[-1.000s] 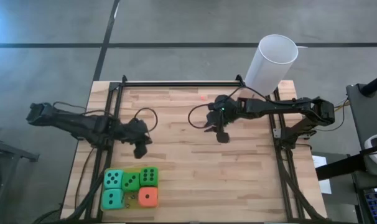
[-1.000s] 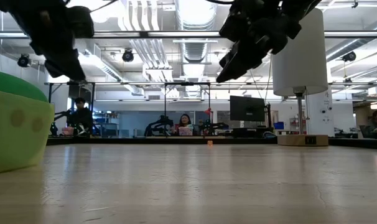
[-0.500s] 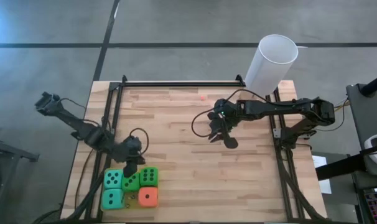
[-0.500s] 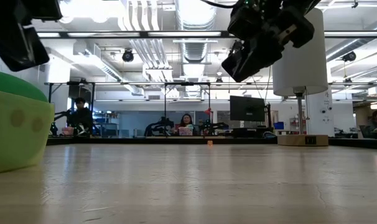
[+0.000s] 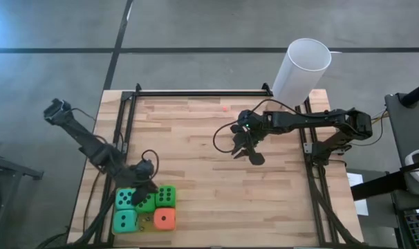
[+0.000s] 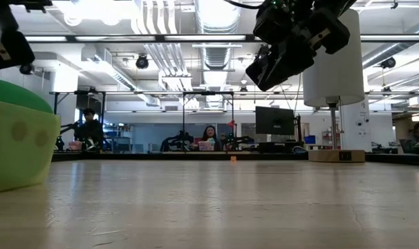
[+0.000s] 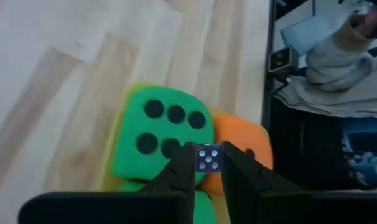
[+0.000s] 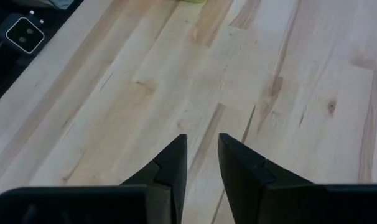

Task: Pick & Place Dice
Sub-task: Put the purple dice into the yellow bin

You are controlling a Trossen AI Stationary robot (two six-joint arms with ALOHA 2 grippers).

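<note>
- Foam dice (image 5: pixel 146 208) sit bunched at the near left corner of the table (image 5: pixel 216 200): two teal on the outer side, two green inboard, the orange-red die (image 5: pixel 164 219) at the cluster's near right. All five sit in a yellow-green container.
- Left gripper (image 5: pixel 146 190) has swung in from the table's left-centre over the last second and moved level to above the cluster; it now hangs just over the green die (image 7: pixel 163 134) nearest the table's middle.
- Its fingers (image 7: pixel 176 177) stand a narrow gap apart with a tiny purple pipped die between them. The tiny die is held.
- Judgement: the approach is essentially done; releasing the tiny die into the container is the next step and no placement has started.
- Right gripper (image 5: pixel 245 153) holds station above bare wood at mid-table, barely shifted in the last half second, fingers slightly parted and empty (image 8: pixel 198 163).
- Surface: pale butcher-block planks, bounded by a black metal frame.
- White cylinder (image 5: pixel 301 69) stands at the far right corner.
- Room beyond: open lab with ceiling lights, monitors, and seated people (image 6: pixel 208 138) well behind the table.
</note>
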